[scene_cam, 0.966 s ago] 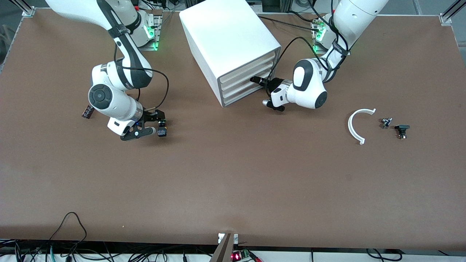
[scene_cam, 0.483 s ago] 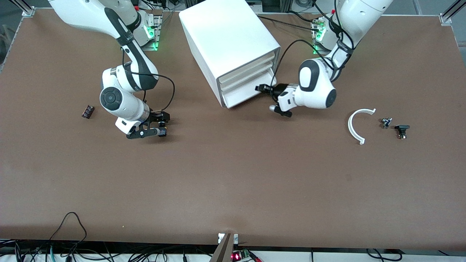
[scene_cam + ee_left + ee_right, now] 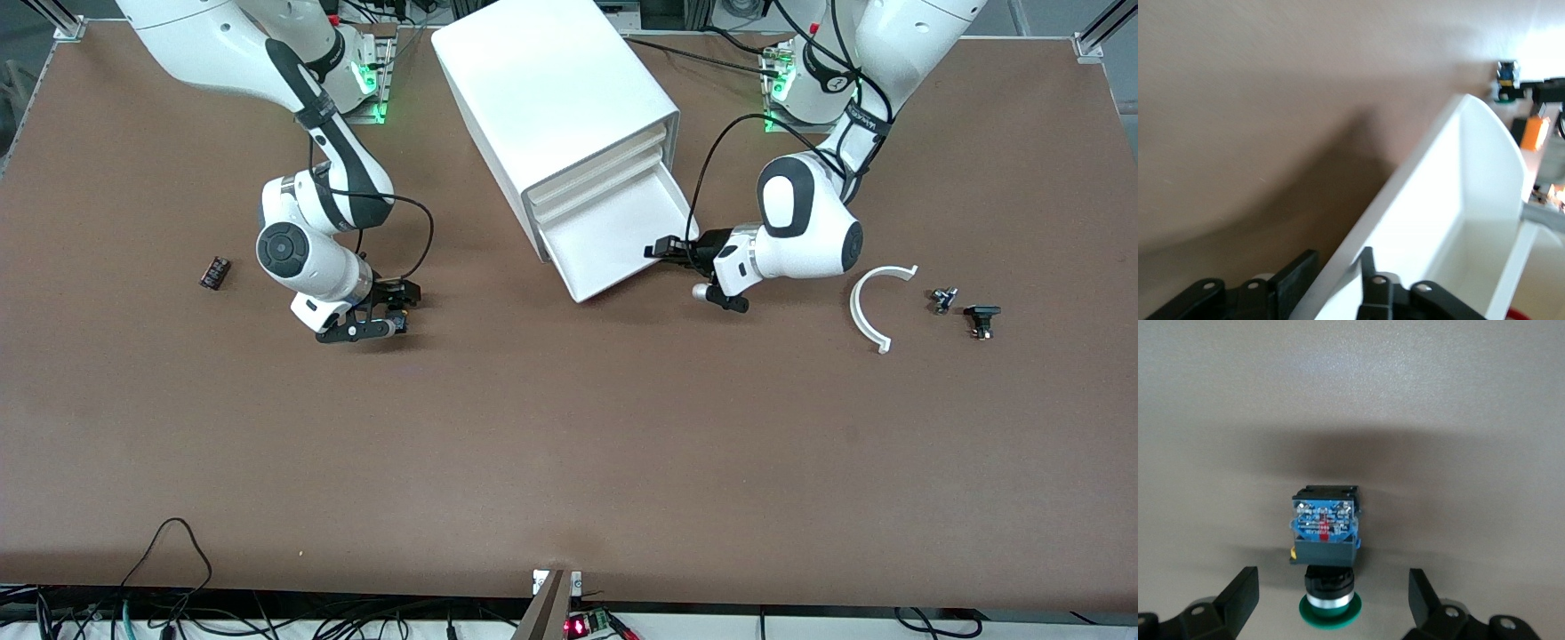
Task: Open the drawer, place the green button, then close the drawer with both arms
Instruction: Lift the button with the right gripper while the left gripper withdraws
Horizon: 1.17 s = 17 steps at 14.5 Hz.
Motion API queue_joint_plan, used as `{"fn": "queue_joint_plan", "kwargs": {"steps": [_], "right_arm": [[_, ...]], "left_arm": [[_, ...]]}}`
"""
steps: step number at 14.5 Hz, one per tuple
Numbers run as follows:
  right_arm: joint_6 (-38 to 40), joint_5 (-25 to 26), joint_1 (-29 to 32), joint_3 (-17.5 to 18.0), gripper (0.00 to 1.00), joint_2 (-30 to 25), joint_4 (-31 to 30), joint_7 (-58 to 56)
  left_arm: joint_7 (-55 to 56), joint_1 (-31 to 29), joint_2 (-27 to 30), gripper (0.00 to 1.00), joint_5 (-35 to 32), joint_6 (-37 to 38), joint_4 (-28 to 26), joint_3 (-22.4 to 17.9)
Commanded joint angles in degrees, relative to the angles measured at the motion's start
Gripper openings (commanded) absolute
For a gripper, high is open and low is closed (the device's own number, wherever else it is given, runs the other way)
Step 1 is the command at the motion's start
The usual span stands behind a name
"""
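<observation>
Low over the brown tabletop, the right arm's black two-finger gripper (image 3: 398, 311) hangs with its fingers (image 3: 1239, 595) spread wide and touching nothing. Between them, on the table just under the claw, lies the tiny push button with a round green cap on a black body (image 3: 1325, 550), resting on its side with the cap toward the wrist. Farther toward the right arm's end of the table from this claw sits a small dark block-shaped part (image 3: 214, 271).

At the other claw, the left arm's black two-finger gripper (image 3: 665, 250) is clamped on the front wall of the bottommost white plastic tray-like drawer (image 3: 613, 233), one finger (image 3: 1368, 280) inside the tray and the other outside it. That drawer stands pulled out of the large white box cabinet (image 3: 551, 98); its upper drawers sit flush. Toward the left arm's end from this claw lie a white curved plastic arc (image 3: 867, 308) and two small dark parts (image 3: 964, 308).
</observation>
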State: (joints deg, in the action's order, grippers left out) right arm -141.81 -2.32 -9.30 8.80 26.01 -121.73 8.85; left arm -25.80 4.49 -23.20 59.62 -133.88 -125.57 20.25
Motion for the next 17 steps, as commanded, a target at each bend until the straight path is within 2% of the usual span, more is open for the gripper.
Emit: {"fn": "queue_joint_plan", "kwargs": {"steps": [1,5,7,8,10,12,14,16,17], "right_arm": [[-1.45,2.14,0.16,0.42,0.98,0.71,0.00,1.52],[-2.15,2.23,0.07,0.42,0.95,1.59,0.00,1.26],[-2.15,2.23,-0.36,0.42,0.89,1.59,0.00,1.00],[-2.15,2.32,-0.63,0.42,0.83,1.59,0.09,0.91],[-2.06,2.76,-0.72,0.42,0.65,1.59,0.44,0.91],[-1.89,2.76,-0.72,0.42,0.51,1.68,0.61,0.91],[-1.80,2.76,-0.72,0.42,0.39,1.76,0.79,0.91],[-1.80,2.76,-0.63,0.42,0.32,2.03,0.88,0.99],[-1.80,2.76,-0.63,0.42,0.30,2.03,0.88,1.08]], "left_arm": [[1.55,0.08,0.18,1.00,0.14,-2.35,0.59,-0.92],[1.81,-2.55,0.88,1.00,0.32,-2.52,0.59,-1.71],[1.99,-3.08,1.49,1.00,0.49,-3.05,0.42,-1.97],[2.07,-3.78,2.37,1.00,0.41,-3.31,0.07,-1.97],[2.07,-5.01,3.77,1.00,0.49,-3.49,-0.20,-1.97],[1.72,-7.64,7.71,1.00,0.32,-3.58,0.32,-2.93],[1.72,-8.36,10.80,1.00,0.14,-3.31,0.59,-7.57],[1.81,-8.45,14.22,1.00,-0.64,-1.83,1.11,-12.76],[1.81,-8.53,15.72,1.00,-3.95,0.53,1.46,-15.39]]}}
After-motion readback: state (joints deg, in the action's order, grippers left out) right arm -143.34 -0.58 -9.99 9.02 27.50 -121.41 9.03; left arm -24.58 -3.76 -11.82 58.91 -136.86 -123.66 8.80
